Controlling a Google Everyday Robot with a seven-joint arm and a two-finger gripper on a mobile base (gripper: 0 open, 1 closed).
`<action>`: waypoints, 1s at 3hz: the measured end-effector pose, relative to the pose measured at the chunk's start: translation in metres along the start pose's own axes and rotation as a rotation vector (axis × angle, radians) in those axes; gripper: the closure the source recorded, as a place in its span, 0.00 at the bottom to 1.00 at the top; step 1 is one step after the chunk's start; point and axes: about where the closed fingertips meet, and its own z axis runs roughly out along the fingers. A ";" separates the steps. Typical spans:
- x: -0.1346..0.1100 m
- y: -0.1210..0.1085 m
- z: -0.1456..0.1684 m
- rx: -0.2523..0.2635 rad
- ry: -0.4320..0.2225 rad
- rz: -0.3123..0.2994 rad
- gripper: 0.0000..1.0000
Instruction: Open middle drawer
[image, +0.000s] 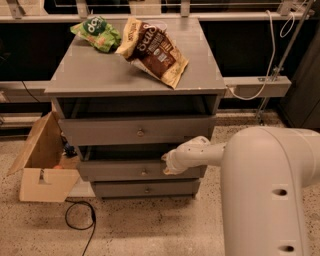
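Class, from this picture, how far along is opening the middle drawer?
Done: the gripper is at the front of the middle drawer, right of its knob. In hand: lining up on that knob, it seems. Left: gripping the knob and pulling; the drawer does not look drawn out yet.

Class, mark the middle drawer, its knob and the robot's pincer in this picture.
middle drawer (110, 170): camera view, left part of its grey front.
knob (144, 172): camera view, its round face.
pincer (167, 166): camera view, its tip, just right of the knob.
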 end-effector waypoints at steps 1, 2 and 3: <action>0.000 0.009 -0.016 0.005 -0.025 0.017 0.89; -0.001 0.007 -0.020 0.005 -0.025 0.018 1.00; -0.001 0.007 -0.020 0.005 -0.025 0.018 0.82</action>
